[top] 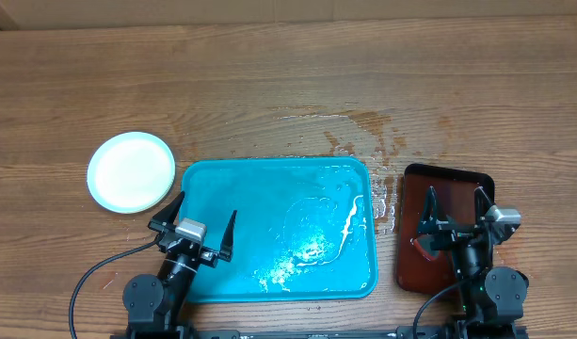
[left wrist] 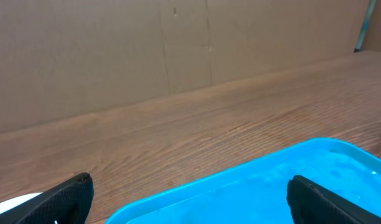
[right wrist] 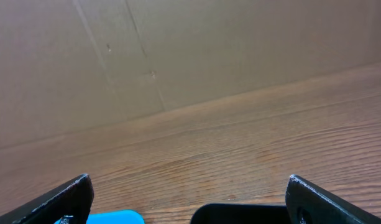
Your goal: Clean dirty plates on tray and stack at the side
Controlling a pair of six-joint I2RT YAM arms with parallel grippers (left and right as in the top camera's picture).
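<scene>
1. Left gripper (top: 200, 222) is hanging with its fingers spread wide and nothing between them, straddling the left edge of the tray (top: 269, 188)
2. Right gripper (top: 455, 207) is hovering just as wide open and empty over the dark red-brown tray (top: 457, 179)
3. The plates (top: 131, 171) are sitting in one pile on the table (top: 269, 75), just off the turquoise tray's far left corner, near the left gripper and well apart from the right one
4. In the left wrist view, a white sliver of the plates (left wrist: 16, 202) is peeking in beside the left finger (left wrist: 66, 199)
5. The tray is lying between the two arms, glistening wet, with water (top: 363, 141) spreading on the wood past its far right corner
</scene>
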